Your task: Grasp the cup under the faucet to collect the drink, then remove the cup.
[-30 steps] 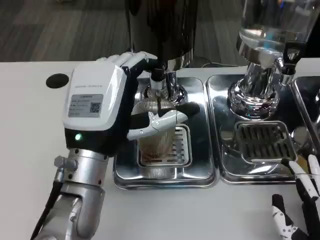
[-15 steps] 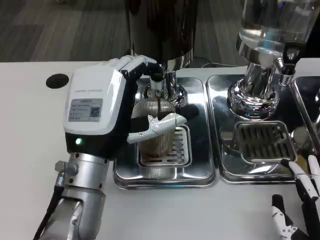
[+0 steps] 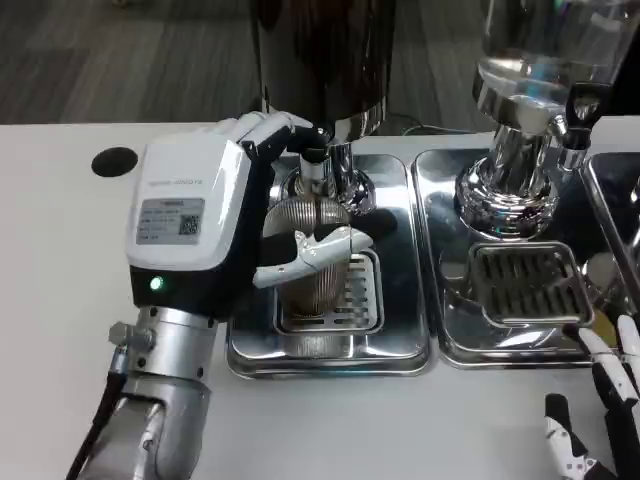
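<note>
Left robot hand (image 3: pixel 215 215) is at the tap above the cup (image 3: pixel 312 262); thumb (image 3: pixel 305 250) crosses the front of the ribbed wall, other fingers (image 3: pixel 268 128) are on the tap's handle. Grasping, by the look of it — fingers on the tap, the cup free below. Right robot hand (image 3: pixel 598 405) low at the picture's lower right corner, fingers apart, holding nothing, resting near the edge of the second tray (image 3: pixel 450 340).

Cup stands upright on the slotted grate (image 3: pixel 358 300) of the left drip tray (image 3: pixel 330 358), directly beneath the faucet (image 3: pixel 318 165) of the dark dispenser (image 3: pixel 320 55). Contents of the cup hidden from this angle; cannot tell whether any drink is flowing.

Step in hand, as judged: hold the tap open while the cup fills. To do it well — keep the cup vertical and its mouth centred under the faucet, the later grip on the cup firm but not crushing, since the ribbed wall looks thin and likely to flex. When lifting out, draw the cup toward the robot and low first, clear of the spout, then across the tray lip onto the white tabletop (image 3: pixel 60 260).

A second dispenser (image 3: pixel 530 90) sits to the right, well apart.
</note>
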